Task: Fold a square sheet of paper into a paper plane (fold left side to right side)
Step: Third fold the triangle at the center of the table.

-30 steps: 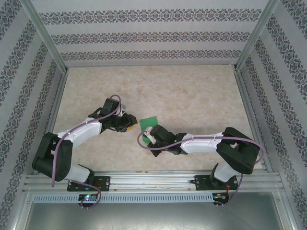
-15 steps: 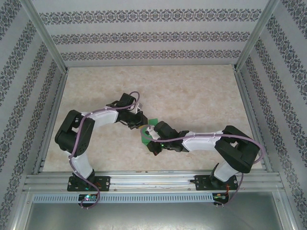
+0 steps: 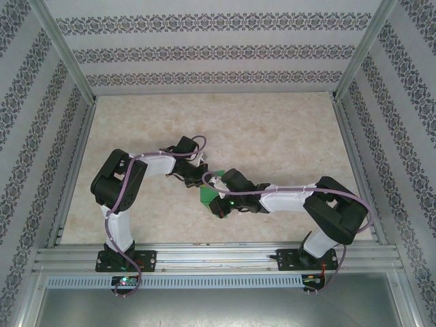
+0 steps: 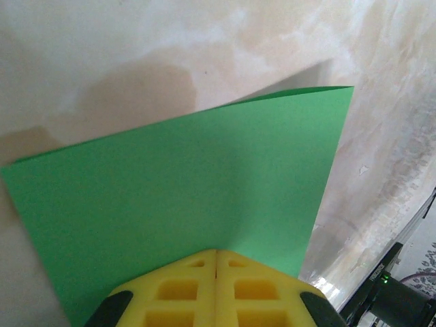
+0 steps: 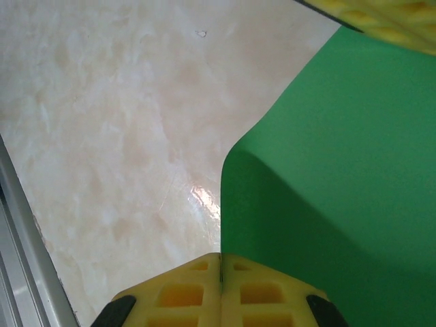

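Left jaws moved in, closed, right jaws shut, both pinching smooth green paper

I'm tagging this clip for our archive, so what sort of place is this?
Probably a purpose-built robot test cell: aluminium frame rails, wallpaper-patterned panels on three sides, and a marble-look tabletop.

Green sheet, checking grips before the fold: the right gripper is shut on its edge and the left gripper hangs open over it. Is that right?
Not quite. The left gripper is not open: in the left wrist view its yellow fingers meet with no gap, shut on the green sheet. The right gripper is shut on the sheet's edge, as you said.
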{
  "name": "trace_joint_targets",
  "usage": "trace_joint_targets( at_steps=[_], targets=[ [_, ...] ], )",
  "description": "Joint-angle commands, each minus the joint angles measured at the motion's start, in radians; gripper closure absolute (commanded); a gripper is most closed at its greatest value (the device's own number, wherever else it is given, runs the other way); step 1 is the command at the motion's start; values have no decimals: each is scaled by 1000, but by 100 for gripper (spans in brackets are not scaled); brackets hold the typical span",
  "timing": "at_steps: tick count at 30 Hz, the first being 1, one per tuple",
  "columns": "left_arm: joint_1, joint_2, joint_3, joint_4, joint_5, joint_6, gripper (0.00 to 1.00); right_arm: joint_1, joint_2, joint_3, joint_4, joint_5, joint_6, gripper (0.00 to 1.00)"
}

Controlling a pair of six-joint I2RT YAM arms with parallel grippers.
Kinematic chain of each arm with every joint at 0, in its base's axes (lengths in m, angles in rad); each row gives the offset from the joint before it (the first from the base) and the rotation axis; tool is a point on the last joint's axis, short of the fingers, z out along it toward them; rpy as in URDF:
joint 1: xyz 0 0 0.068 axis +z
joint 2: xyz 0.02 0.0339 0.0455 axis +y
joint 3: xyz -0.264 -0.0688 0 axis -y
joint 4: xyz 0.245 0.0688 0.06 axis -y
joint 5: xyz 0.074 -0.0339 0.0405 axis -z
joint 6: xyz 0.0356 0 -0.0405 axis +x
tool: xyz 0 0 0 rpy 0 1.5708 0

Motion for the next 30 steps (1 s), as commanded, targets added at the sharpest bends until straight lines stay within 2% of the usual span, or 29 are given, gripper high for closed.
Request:
trace_joint_targets(
  at_steps=[1, 30],
  targets=[
    [-12, 45, -8, -64, -66, 31, 95, -23, 13, -11, 20, -31, 34, 100],
    [-14, 43, -23, -69, -99, 18, 95, -115, 22, 35, -78, 70, 46, 100]
  ],
)
